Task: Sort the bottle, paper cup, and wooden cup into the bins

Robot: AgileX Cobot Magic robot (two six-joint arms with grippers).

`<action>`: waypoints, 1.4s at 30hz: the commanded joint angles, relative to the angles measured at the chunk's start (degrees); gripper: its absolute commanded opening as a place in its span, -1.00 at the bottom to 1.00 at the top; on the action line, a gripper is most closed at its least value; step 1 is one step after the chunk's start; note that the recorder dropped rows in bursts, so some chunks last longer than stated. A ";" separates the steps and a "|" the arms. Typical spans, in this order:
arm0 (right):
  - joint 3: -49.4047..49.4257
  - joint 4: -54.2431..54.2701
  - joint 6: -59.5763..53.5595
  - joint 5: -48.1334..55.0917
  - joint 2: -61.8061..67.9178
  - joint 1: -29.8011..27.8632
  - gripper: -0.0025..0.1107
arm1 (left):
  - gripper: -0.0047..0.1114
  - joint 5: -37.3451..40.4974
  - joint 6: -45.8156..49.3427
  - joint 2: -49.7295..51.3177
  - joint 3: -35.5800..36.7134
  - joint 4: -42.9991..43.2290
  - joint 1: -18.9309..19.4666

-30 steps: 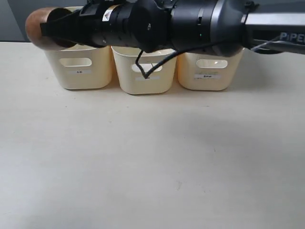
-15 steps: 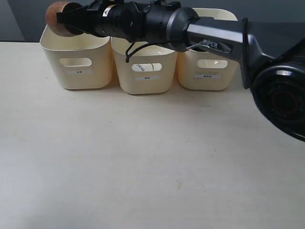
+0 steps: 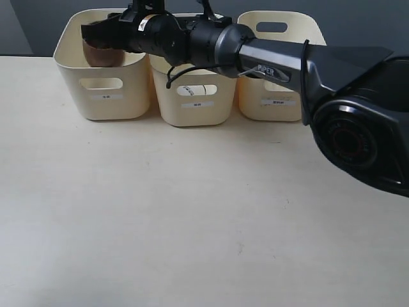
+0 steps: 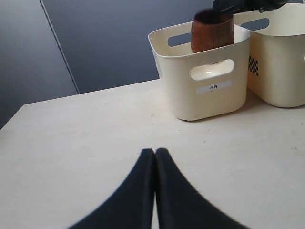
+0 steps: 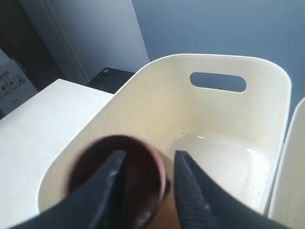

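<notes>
- Right gripper (image 5: 147, 157) hangs over the mouth of the left bin (image 3: 105, 96) with its two black fingers (image 5: 112, 186) spread apart. One finger stands inside the mouth of the wooden cup (image 5: 93, 167) and the other outside its wall. A gap shows beside the rim, so nothing is pinched.
- Wooden cup is within the left bin's walls, mouth turned up toward the gripper, and looks blurred in the right wrist view. From the left wrist view its upper part rises above the bin's rim. Whether it rests on the bin's floor I cannot tell.
- Right arm (image 3: 268, 61) comes in from about three o'clock in the exterior view. It reaches across the top of the middle bin (image 3: 195, 109) toward eleven o'clock.
- Left bin stands at about eleven o'clock on the table (image 3: 192, 224), the middle bin at twelve and the right bin (image 3: 278, 96) at one. They stand in a row, just beside one another, each with an oval cut-out and a small label on its front.
- Something white shows through the middle bin's cut-out, though I cannot tell what it is.
- Left gripper (image 4: 155, 152) has its dark fingers pressed together on nothing. It is well above bare table, well apart from the left bin.
</notes>
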 commanded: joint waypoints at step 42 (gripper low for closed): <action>-0.49 -10.09 -1.46 55.75 -26.09 -0.26 0.05 | -0.92 -0.05 -0.11 -0.28 0.07 -0.07 -0.18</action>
